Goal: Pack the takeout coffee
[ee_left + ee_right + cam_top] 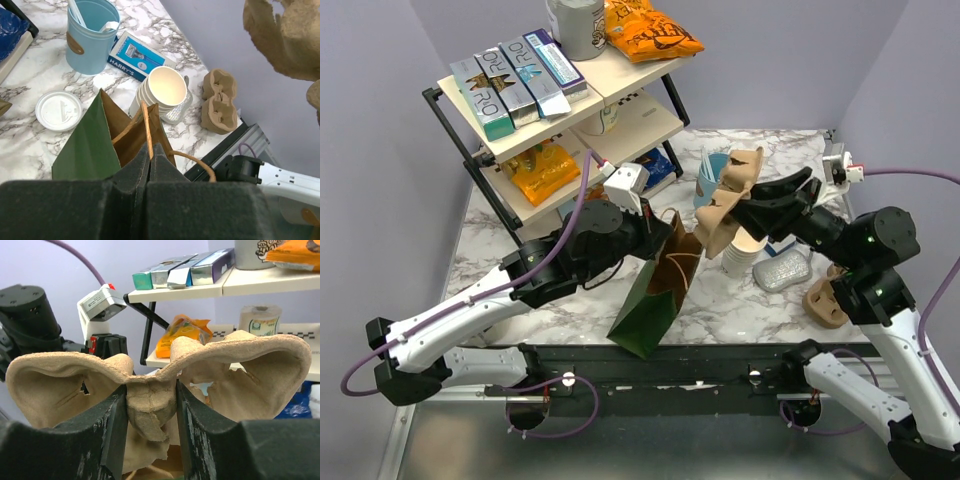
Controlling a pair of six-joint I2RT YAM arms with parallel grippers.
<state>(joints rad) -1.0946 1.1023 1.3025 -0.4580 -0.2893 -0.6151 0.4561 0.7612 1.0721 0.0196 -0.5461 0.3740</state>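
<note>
My left gripper (660,232) (149,150) is shut on the tan handle (146,125) of a green paper bag (650,300) (85,145), which stands open with its brown inside showing. My right gripper (745,205) (150,405) is shut on the middle ridge of a tan pulp cup carrier (728,200) (240,365), held in the air just right of the bag's mouth. No lidded takeout coffee shows. A round white lid (58,110) lies beside the bag; I cannot tell whether a cup is under it.
A stack of lidless cream cups (738,258) (165,87) stands right of the bag. Near it are a silver pouch (780,270), a second carrier (825,300) (220,102), a light blue cup with sticks (90,37) and a blue box (135,55). A shelf rack (560,110) fills the back left.
</note>
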